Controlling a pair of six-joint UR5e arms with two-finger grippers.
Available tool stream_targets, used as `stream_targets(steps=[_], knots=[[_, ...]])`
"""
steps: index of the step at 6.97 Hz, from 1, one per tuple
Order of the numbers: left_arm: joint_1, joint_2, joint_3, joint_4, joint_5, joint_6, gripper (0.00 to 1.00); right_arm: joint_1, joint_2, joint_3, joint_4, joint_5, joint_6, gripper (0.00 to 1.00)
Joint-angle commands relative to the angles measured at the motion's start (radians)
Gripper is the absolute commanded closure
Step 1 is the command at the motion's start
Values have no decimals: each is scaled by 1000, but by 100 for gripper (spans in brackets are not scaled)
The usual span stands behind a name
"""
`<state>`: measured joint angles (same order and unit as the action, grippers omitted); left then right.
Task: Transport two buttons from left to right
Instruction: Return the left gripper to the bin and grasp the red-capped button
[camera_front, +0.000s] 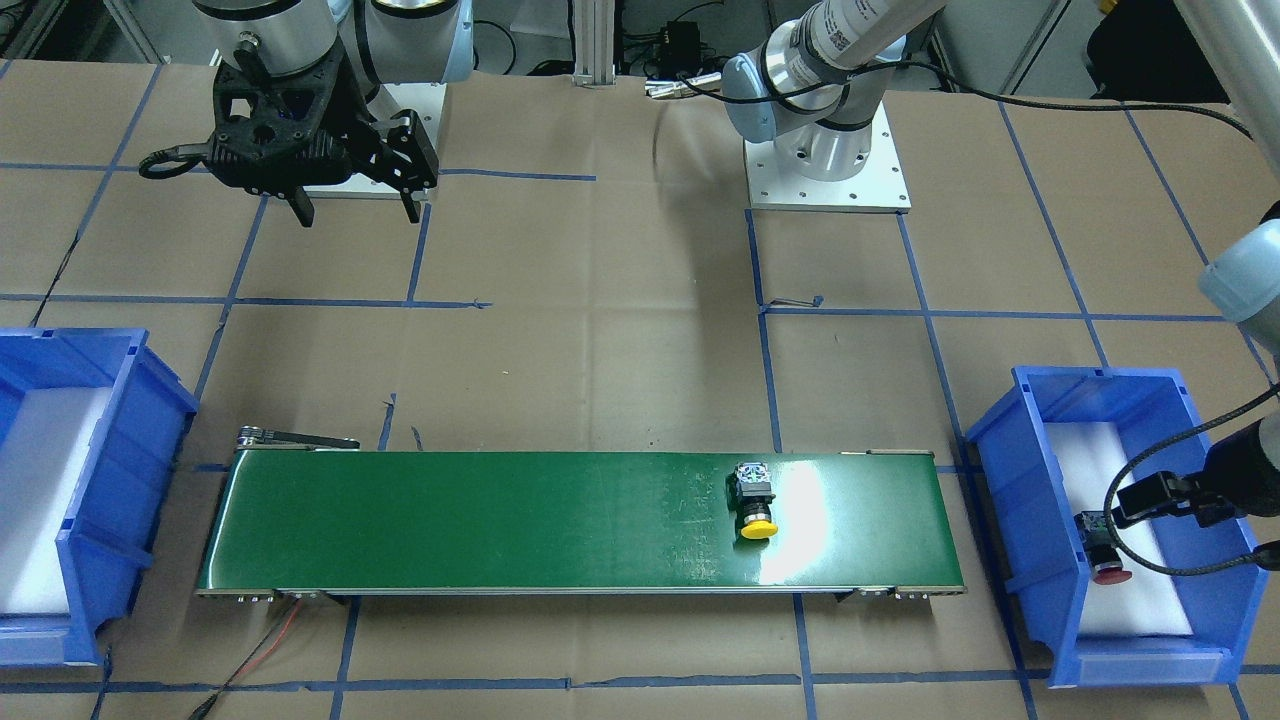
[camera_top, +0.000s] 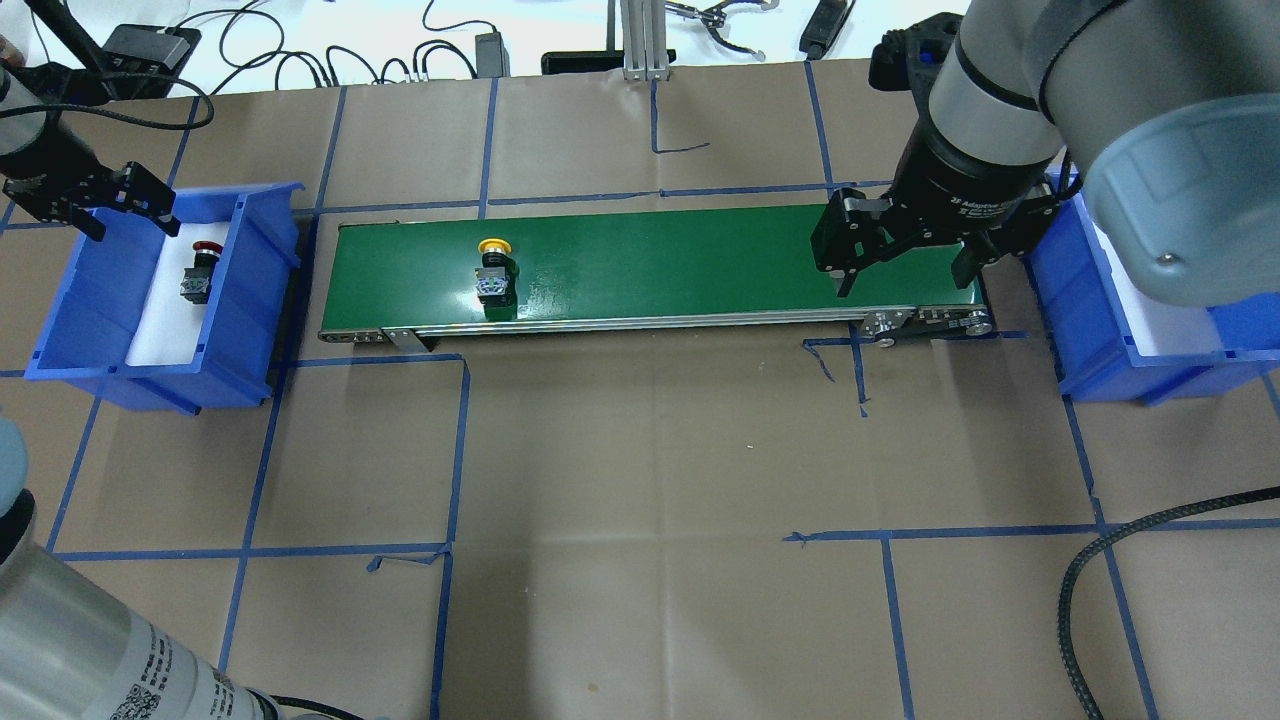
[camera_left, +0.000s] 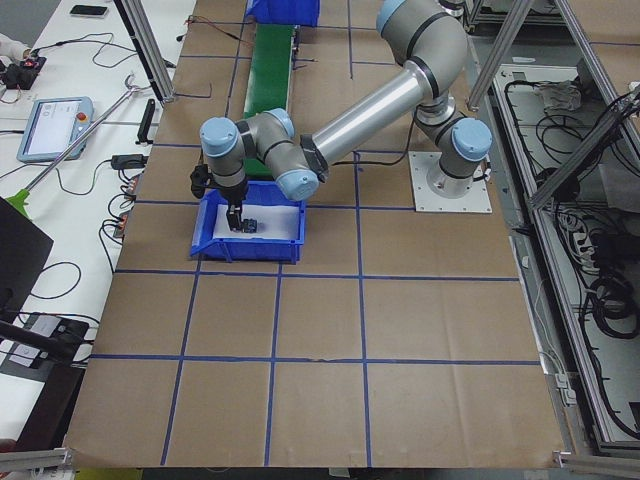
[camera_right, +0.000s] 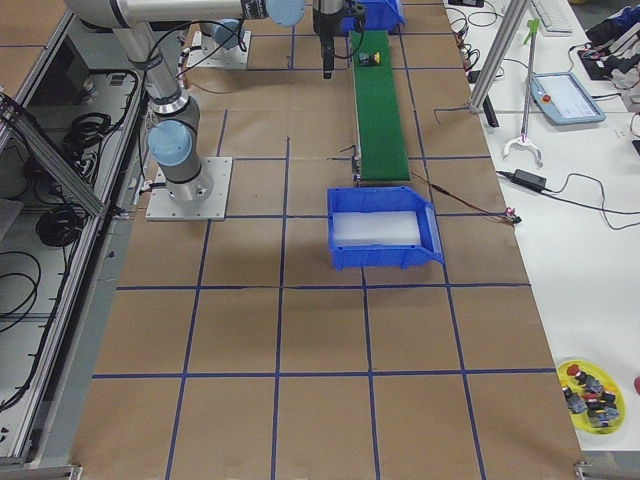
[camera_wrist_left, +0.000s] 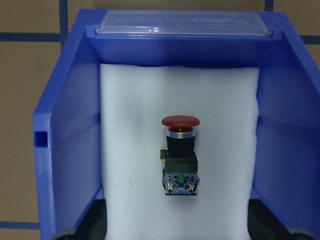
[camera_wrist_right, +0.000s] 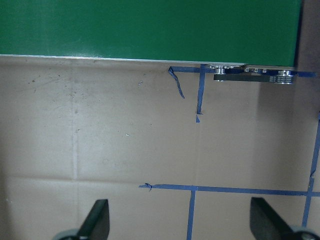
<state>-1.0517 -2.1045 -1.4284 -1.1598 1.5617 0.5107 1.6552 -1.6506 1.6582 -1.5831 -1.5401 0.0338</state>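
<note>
1. On the yellow-capped button (camera_front: 757, 497): black body, grey-white rear block.
2. On the red-capped button (camera_wrist_left: 180, 155): black body.
3. Plain green for the belt (camera_front: 500, 520).
4. Blue for the bin (camera_wrist_left: 60, 150), white for its foam (camera_wrist_left: 130, 125).
5. Brown for the table (camera_top: 650, 450), gridded with blue tape (camera_top: 250, 550).

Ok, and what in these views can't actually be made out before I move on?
Left claw: front-facing view, fingertips indistinct against its dark body; left wrist view cuts them off at its bottom edge.
Right-side bin: overhead view, the right arm covers much of it; the front-facing view's edge crops it.
Yellow button: exterior right view, too small for detail.
Yellow dish: exterior right view, contents too small to identify.
</note>
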Motion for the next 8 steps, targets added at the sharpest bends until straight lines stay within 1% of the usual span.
stream_targets(steps=[1, 2, 4, 5, 6, 7, 8], knots=[[-5, -40, -59, 111, 0, 0, 0, 0, 0, 0, 0, 0, 0, 0], [-5, -54, -75, 144, 0, -1, 0, 0, 0, 2, 0, 0, 0, 0], [-4, -71, -80, 144, 0, -4, 1, 0, 0, 2, 0, 0, 0, 0], [-5, -72, -78, 144, 0, -12, 15, 0, 0, 2, 0, 0, 0, 0], [-5, -72, -76, 144, 1, -26, 35, 0, 0, 2, 0, 0, 0, 0], [-5, -74, -75, 144, 11, -29, 60, 0, 0, 2, 0, 0, 0, 0], [-5, -72, -73, 143, 6, -53, 81, 0, 0, 2, 0, 1, 0, 0]])
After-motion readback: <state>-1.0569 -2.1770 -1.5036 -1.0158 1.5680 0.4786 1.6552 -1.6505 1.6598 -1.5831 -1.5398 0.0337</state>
